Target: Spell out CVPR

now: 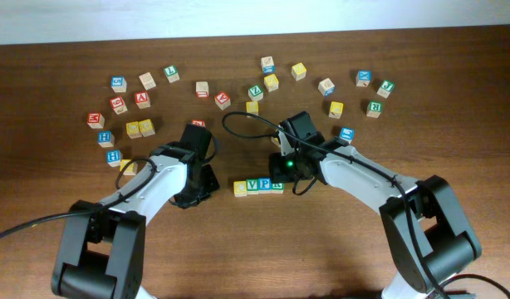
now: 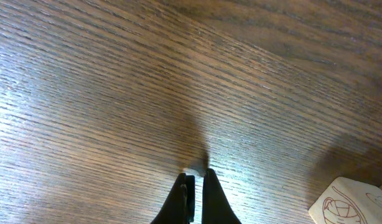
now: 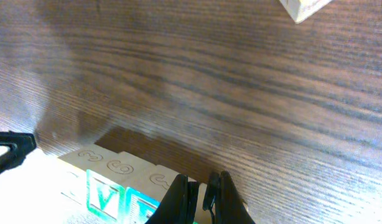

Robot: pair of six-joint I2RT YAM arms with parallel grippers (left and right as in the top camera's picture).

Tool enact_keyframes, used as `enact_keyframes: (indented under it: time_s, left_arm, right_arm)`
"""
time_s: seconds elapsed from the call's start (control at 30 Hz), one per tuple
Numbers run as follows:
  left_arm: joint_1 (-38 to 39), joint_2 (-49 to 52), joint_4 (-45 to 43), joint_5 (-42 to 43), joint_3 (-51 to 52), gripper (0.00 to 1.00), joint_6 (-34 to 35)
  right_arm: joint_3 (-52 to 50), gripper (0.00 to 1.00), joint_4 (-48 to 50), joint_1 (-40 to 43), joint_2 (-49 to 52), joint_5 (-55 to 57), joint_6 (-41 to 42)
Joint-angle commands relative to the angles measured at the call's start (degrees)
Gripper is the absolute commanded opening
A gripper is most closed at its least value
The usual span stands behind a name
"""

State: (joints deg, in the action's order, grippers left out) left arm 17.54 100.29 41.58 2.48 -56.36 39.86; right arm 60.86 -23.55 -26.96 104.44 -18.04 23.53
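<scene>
Both narrow: left pincer (image 2: 196, 177) over wood table (image 2: 116, 93), right pincer (image 3: 202, 182) at lettered block row (image 1: 258, 186).

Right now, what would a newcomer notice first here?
A short row of coloured wooden letter blocks lies at table centre, beside the right gripper. Many more loose wooden blocks scatter in an arc along the far side, while the left gripper hangs shut over bare wooden table.

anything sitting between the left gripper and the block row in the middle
Nothing visible does. Only bare table lies between the left gripper and the yellow block at the nearest end of the row. The right gripper hangs at the row's other end, not in between.
</scene>
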Motion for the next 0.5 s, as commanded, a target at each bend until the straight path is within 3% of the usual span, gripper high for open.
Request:
enact_keyframes:
  time_s: [0.0,0.2,0.47]
  left_arm:
    - [-0.2,0.4,0.1,-1.0,0.2,0.0,-1.1]
    - [-0.2,0.4,0.0,-1.0,0.2,0.0,-1.0]
    - [-0.2,0.4,0.1,-1.0,0.2,0.0,-1.0]
  right_arm:
    - [0.7,0.04,0.1,0.5,0.2,2.2,-0.5]
    - [2.9,0.04,-13.4,9.1,0.2,1.9,0.7]
    - [2.9,0.04,-13.6,5.2,0.2,-1.9,3.6]
